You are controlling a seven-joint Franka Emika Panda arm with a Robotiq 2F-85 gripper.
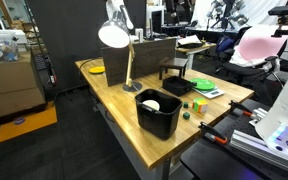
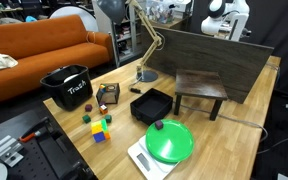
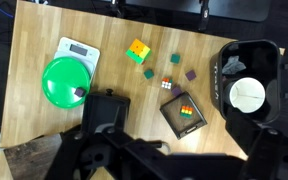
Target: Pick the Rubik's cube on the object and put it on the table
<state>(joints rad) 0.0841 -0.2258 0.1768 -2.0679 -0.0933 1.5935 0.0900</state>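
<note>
1. One long surface [image 3: 39, 20] of light wood carries everything. In an exterior view an orange sofa [image 2: 34, 45] stands behind it, and a desk lamp [image 2: 144, 40] rises from it in front of a dark board [image 2: 214, 55].
2. At the bottom edge of the wrist view the hand [image 3: 112, 150] shows only as dark, blurred shapes above the surface. Its fingers stand fully apart, and they touch nothing.
3. The Rubik's cube [image 3: 187, 112] sits on the low black stand [image 3: 172, 124], up and to the right of the hand in the wrist view and apart from it. An exterior view shows the same cube [image 2: 108, 97] resting in the frame.
4. Farther from the hand on that same side stands a deep black bin [image 3: 224, 70] with a round white thing [image 3: 248, 96] inside.
5. Up and to the other side of the hand a green disc [image 3: 62, 82] lies on a white scale [image 3: 81, 48]. A black tray [image 3: 109, 103] lies just ahead of the hand and is partly hidden by it.
6. Ahead of the hand, between disc and bin, lie a colourful cube [image 3: 137, 50], two green blocks [image 3: 149, 72], two purple blocks [image 3: 174, 58] and one tiny multicoloured cube [image 3: 167, 84].
</note>
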